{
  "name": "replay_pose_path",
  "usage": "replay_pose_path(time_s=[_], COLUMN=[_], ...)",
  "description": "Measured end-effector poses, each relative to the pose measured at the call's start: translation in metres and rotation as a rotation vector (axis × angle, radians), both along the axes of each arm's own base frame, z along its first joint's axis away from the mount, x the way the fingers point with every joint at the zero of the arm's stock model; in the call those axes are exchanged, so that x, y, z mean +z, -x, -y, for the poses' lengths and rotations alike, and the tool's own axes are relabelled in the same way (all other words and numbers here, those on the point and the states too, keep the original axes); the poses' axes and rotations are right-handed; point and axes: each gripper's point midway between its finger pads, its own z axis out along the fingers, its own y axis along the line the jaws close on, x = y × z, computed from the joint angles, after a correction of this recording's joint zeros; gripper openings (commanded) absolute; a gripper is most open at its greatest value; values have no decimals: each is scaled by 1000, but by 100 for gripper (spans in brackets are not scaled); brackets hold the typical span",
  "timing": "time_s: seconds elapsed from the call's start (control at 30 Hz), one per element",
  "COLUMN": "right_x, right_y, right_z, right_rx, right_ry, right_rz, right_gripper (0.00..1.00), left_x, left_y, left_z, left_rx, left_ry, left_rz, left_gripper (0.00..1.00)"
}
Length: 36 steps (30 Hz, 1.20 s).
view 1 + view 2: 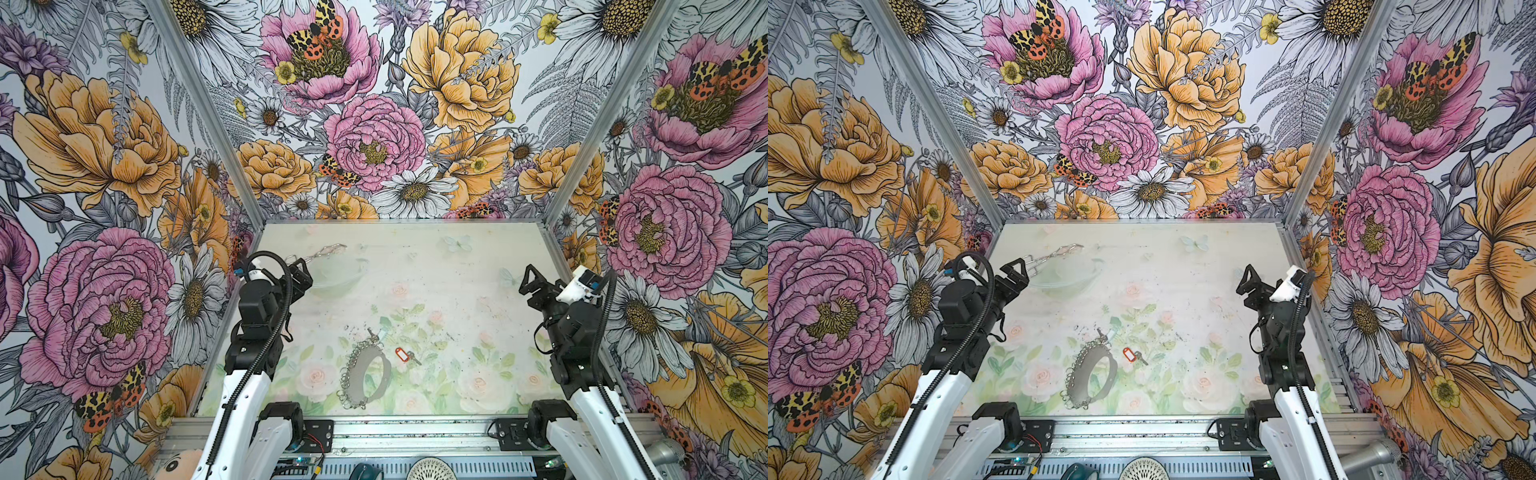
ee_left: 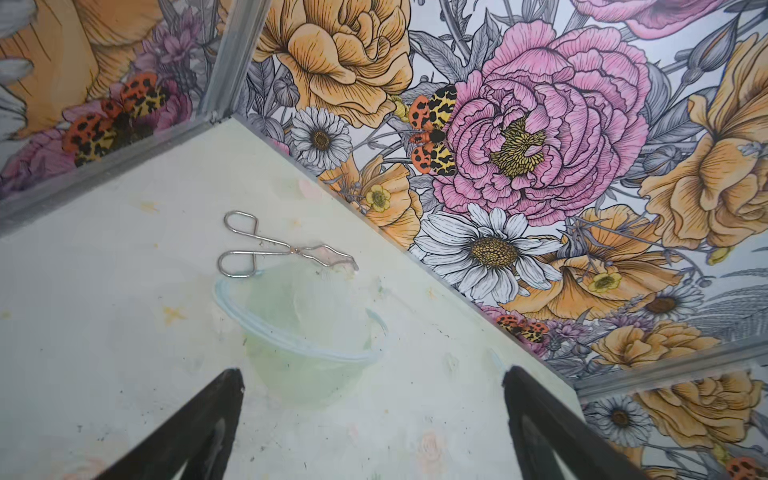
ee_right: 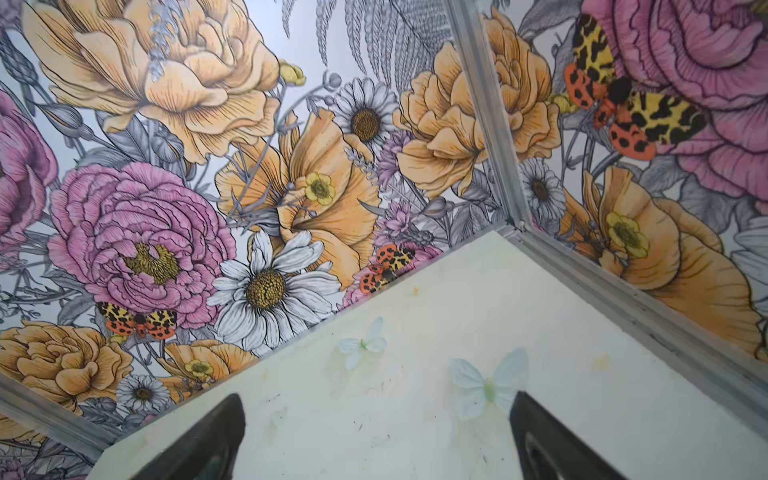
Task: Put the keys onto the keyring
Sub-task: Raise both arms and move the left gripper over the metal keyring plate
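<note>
Just right of keyring (image 1: 359, 378), keys (image 1: 405, 355) lie flat on tabletop (image 1: 457, 270), not touching it. Left end effector (image 2: 374, 370) & right end effector (image 3: 376, 397) released, empty, well away from keyring. Risk: thin flat keys slip at pinch; hoop drags w/ them.

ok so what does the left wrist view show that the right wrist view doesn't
Only the left wrist view: the tongs on the table and a pale green bowl printed on it, beyond the open left gripper.
Only the right wrist view: two pale butterflies on the table, by the open right gripper.
Both: the pale table and the floral wall. Neither shows the keys or the keyring, which appear only in the top views.
</note>
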Motion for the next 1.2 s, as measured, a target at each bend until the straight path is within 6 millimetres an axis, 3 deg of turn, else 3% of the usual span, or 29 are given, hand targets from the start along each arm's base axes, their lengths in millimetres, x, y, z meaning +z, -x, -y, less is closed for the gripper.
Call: replay_pose_path(time_s=[0.07,0.17,0.27,0.43,0.63,0.77,0.9,1.2], right_x=[-14,-31,-38,-54,-85,-99,-103,-111], right_y=[-4,-13,-18,-23,-26,-27,-28,-29], right_z=[-5,-17,-40,-84,-111,-117,-119,-121], right_rx=[28,71,151,301,397,416,420,425], right_ry=[-7,-9,10,53,85,93,98,103], right_rz=[-62,-167,-224,-317,-442,-493,-510,-535], right_gripper=[100,99,99,99,100,99,99,100], left_x=[-18,-43,-65,-97,-132,-154,-175,-201], left_y=[1,-3,-6,10,37,63,87,105], left_z=[4,28,71,161,211,232,240,247], left_rx=[-37,-132,-254,-472,-574,-626,-633,-562], left_ry=[41,69,27,-147,-390,-479,-508,-469], left_rz=[-56,-176,-314,-522,-728,-828,-921,-1018], left_gripper=[99,99,99,99,99,99,99,93])
